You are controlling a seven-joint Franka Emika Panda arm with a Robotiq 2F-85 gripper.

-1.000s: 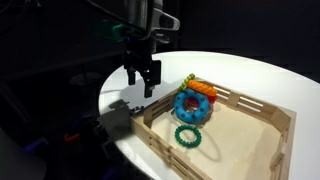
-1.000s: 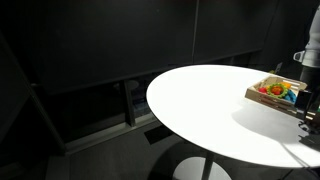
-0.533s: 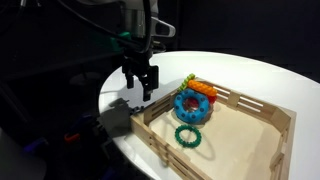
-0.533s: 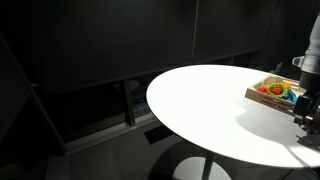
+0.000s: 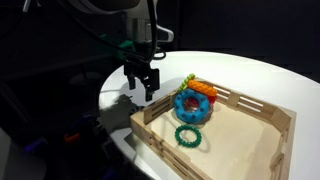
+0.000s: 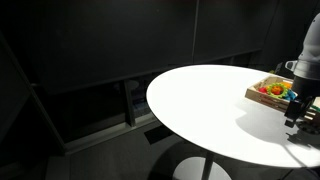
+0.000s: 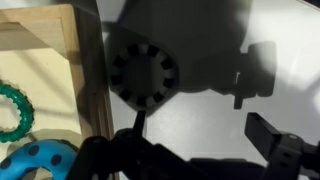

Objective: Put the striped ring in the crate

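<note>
The pale wooden crate (image 5: pixel 158 133) stands on the white round table (image 5: pixel 250 75). In it lie a blue dotted ring (image 5: pixel 192 107), a green ring (image 5: pixel 188 137) and an orange, yellow and green toy (image 5: pixel 201 89) leaning behind the blue ring. My gripper (image 5: pixel 142 88) hangs open and empty over the table near a black-and-white striped ring just outside the crate's corner. The wrist view shows the crate wall (image 7: pixel 88 60), the green ring (image 7: pixel 12 110), the blue ring, the striped ring and my gripper (image 7: pixel 200 132) over its own shadow.
The table edge (image 5: pixel 108 100) runs close to the gripper, with dark floor beyond. In an exterior view the crate (image 6: pixel 262 95) and gripper (image 6: pixel 293 108) sit at the table's far right. The surroundings are dark.
The gripper has dropped slightly and shifted a little beside the crate's corner. It stays open and empty. The toys in the crate have not moved.
</note>
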